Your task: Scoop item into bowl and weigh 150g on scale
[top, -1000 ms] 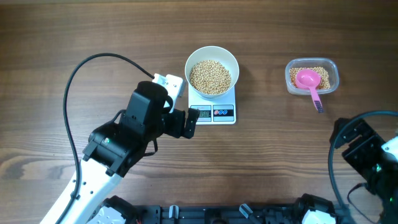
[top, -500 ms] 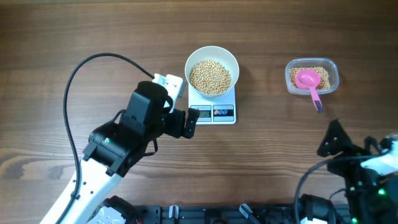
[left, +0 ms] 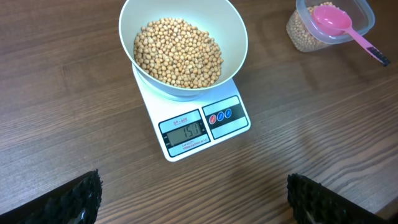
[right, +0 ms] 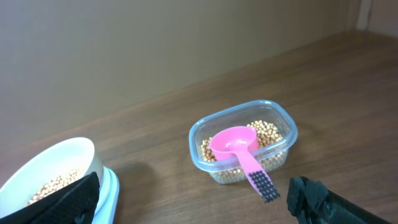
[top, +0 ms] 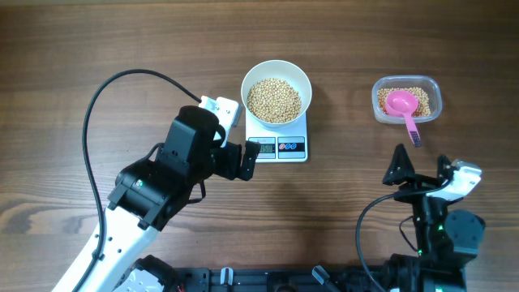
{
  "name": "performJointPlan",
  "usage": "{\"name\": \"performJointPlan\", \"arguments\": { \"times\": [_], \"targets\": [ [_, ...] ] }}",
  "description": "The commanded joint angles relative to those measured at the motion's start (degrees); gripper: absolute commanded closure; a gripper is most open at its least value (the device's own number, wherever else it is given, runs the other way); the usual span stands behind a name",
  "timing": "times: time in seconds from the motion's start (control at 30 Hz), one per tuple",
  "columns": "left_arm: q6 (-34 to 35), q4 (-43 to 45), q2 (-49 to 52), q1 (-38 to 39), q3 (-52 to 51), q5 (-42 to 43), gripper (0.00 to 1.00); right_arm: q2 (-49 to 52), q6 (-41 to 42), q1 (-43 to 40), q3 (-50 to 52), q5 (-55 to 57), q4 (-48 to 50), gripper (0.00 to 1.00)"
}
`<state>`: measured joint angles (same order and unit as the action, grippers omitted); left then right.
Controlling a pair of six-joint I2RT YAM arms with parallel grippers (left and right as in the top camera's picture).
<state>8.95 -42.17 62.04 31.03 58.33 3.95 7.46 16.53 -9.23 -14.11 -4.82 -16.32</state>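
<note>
The white bowl (top: 276,68) stands on the white scale (top: 293,148), filled with tan beans (top: 274,100). In the left wrist view the beans (left: 177,53) heap in the bowl (left: 239,37), and the scale (left: 239,124) shows digits on its display. My left gripper (top: 240,159) hovers just left of the scale's front, open and empty (left: 193,193). My right gripper (top: 420,172) is open and empty below the tub, facing it (right: 193,196). The bowl (right: 56,158) and scale (right: 111,186) show at the left of the right wrist view.
A clear plastic tub (top: 431,89) at the right holds more beans and a pink scoop (top: 401,103), its handle sticking out over the front rim (right: 261,180). A black cable (top: 97,105) loops over the table at the left.
My right arm has swung in from the lower right edge, and its gripper now stands below the tub. The left arm, bowl and scale have not moved.
</note>
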Motion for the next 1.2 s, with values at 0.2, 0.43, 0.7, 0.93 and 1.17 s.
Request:
{"name": "performJointPlan", "arguments": {
  "times": [0.2, 0.43, 0.7, 0.93, 1.17],
  "targets": [
    [0.52, 0.15, 0.22, -0.22, 0.31, 0.46, 0.00, -5.38, -1.51, 1.68, 7.58, 1.05, 3.87, 0.00],
    [0.55, 0.15, 0.22, -0.22, 0.31, 0.46, 0.00, -7.30, -3.08, 1.68, 10.21, 1.66, 8.04, 0.00],
    [0.52, 0.15, 0.22, -0.22, 0.31, 0.46, 0.00, -7.30, -5.90, 1.73, 13.84, 2.12, 16.63, 0.00],
    [0.52, 0.15, 0.22, -0.22, 0.31, 0.46, 0.00, -7.26, -7.50, 1.73, 13.84, 2.08, 16.48, 0.00],
    [0.52, 0.15, 0.22, -0.22, 0.31, 0.46, 0.00, -7.26, -7.50, 1.73, 13.84, 2.08, 16.48, 0.00]
  ]
}}
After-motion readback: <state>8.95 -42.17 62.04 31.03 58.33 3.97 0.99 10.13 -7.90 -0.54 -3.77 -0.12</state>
